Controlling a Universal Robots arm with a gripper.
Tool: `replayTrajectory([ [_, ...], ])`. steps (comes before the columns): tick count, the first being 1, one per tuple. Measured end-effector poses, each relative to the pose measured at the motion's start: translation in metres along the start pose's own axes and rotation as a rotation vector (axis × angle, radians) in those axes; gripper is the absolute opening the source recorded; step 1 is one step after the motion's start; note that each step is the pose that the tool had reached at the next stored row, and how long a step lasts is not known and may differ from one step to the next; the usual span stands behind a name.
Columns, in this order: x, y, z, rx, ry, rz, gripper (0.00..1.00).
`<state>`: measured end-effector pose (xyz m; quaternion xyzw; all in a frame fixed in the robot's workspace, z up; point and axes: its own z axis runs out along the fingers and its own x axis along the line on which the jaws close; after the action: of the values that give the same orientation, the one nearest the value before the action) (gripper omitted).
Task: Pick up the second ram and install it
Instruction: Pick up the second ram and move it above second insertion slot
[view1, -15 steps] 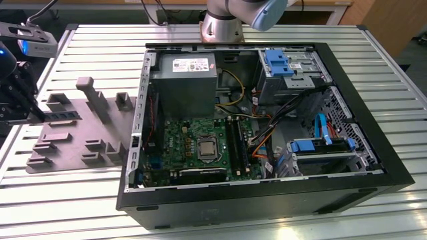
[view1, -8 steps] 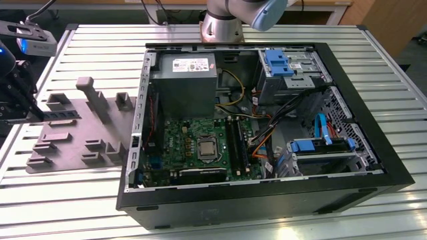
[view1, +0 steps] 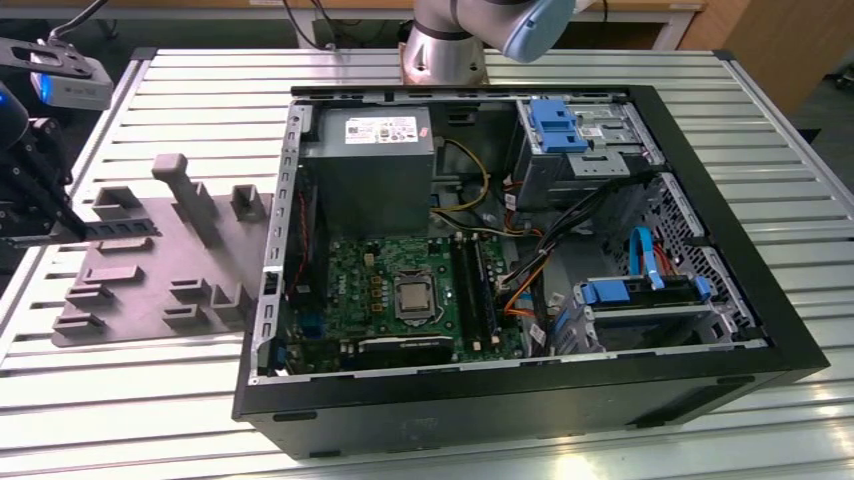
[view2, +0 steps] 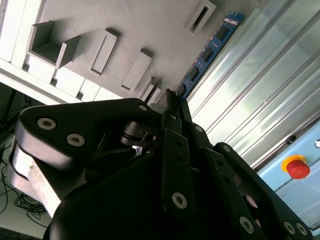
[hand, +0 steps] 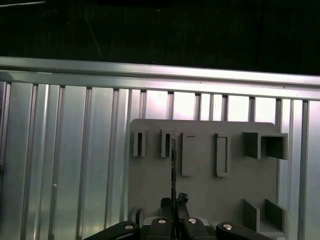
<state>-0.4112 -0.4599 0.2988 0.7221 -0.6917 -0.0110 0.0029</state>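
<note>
The second ram (view1: 123, 228), a thin dark stick, hangs over the grey fixture plate (view1: 160, 270) at the exterior view's left. My gripper (view1: 74, 228) is shut on one end of it. In the second wrist view the ram (view2: 207, 50) looks blue with black chips and runs away from the shut gripper (view2: 171, 97) along the fixture plate's (view2: 125, 30) edge. In the first wrist view the ram (hand: 173, 165) is edge-on, a thin line rising from the gripper (hand: 173, 202) over the fixture plate (hand: 200, 165). The black memory sockets (view1: 474, 285) lie on the green motherboard (view1: 387, 290).
The open black computer case (view1: 534, 400) fills the middle of the slatted metal table (view1: 200, 80), with a power supply (view1: 367, 150), blue drive cages (view1: 561, 125) and loose cables (view1: 534, 280). The arm's base (view1: 447, 50) stands behind it. A red stop button (view2: 299, 167) sits beyond the table.
</note>
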Motion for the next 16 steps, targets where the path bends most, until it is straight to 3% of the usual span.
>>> replayTrajectory([
  [16, -0.0004, 0.0000, -0.0042, 0.0001, 0.0000, 0.000, 0.14],
])
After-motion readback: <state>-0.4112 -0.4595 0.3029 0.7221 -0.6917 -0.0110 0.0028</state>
